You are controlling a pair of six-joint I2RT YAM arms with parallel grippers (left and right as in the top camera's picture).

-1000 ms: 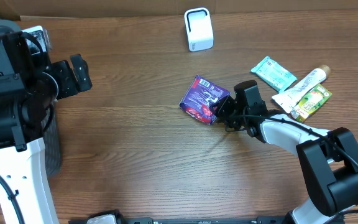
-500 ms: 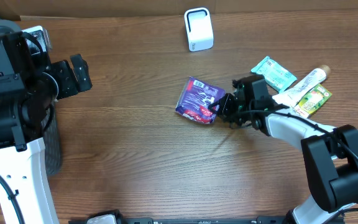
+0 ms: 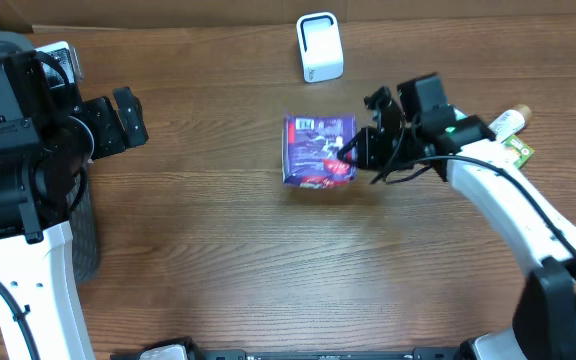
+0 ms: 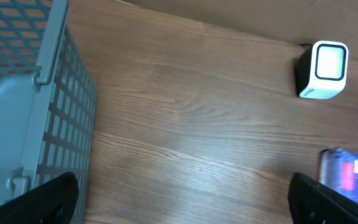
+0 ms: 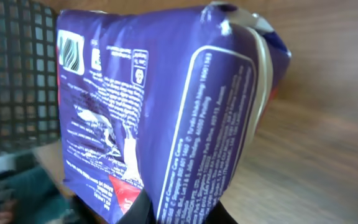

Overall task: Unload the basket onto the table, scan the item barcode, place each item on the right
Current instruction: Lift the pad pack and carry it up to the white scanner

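Purple packet (image 3: 318, 150) is pinched at one edge by the right gripper (image 3: 353, 155), jaws squeezed tight on it. It looks lifted off the table (image 3: 218, 260) and sticks out from the jaws toward the left side. Farther back stands the white scanner (image 3: 319, 47), closest to the right arm. Far off, the left gripper (image 3: 128, 117) waits, jaws wide apart.

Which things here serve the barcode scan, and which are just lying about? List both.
For the job:
- purple packet, clamped in the right gripper
- white scanner

Lying about:
- grey basket
- tube
- green packet
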